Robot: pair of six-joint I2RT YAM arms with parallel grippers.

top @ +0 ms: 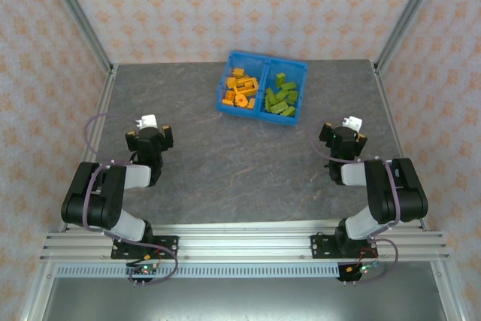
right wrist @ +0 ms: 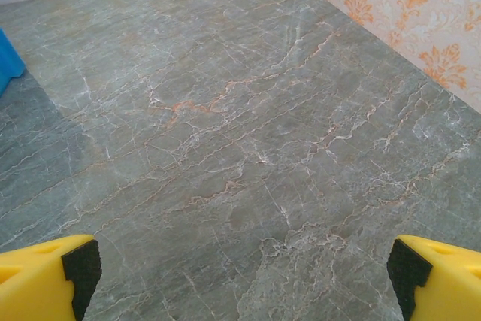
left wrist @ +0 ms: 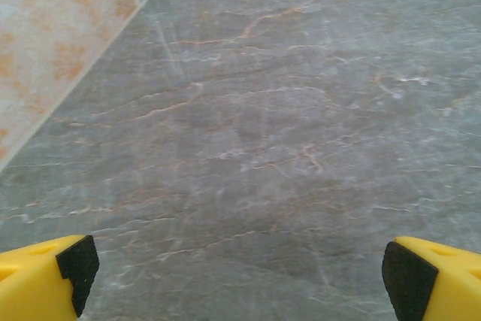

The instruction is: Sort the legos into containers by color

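Observation:
A translucent blue bin (top: 262, 61) stands at the far middle of the table, split by a middle wall. Its left compartment holds several orange legos (top: 240, 87); its right compartment holds several lime green legos (top: 282, 98). My left gripper (top: 149, 137) rests over the near left of the table, well short of the bin, open with nothing between its yellow fingers (left wrist: 45, 280). On the near right my right gripper (top: 343, 137) is likewise open and empty, fingers (right wrist: 440, 280) wide apart. A corner of the bin (right wrist: 9, 62) shows at the left edge of the right wrist view.
The grey marbled table (top: 233, 163) is bare between the arms and the bin. Patterned walls and metal frame posts (top: 79, 16) enclose the table on the left, back and right.

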